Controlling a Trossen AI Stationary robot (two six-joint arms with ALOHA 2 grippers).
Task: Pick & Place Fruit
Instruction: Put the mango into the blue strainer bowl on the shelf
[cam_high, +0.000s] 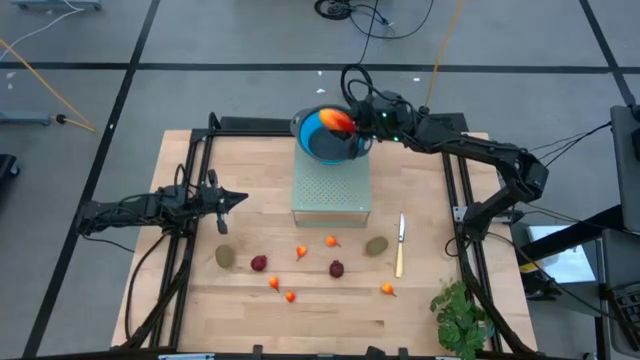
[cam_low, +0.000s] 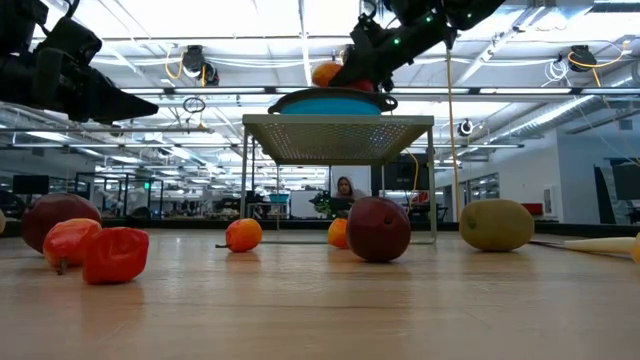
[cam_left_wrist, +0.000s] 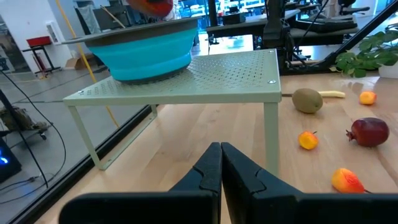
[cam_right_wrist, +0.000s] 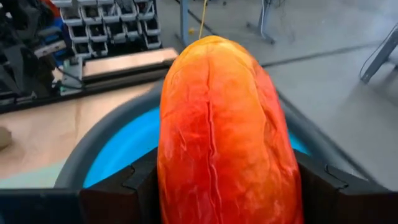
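Gripping mango between right jaws (over bowl)

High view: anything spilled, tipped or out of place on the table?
Nothing stands out. The bowl sits upright on the perforated stand; the right gripper holds the mango over it. Small fruit lie scattered on the table, the knife flat beside a kiwi. The left gripper waits, shut.

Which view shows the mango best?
The right wrist view: the mango fills it, clamped in the right hand over the blue bowl. The high view shows it small at the bowl; the low view only its top; the left wrist view a cropped sliver.
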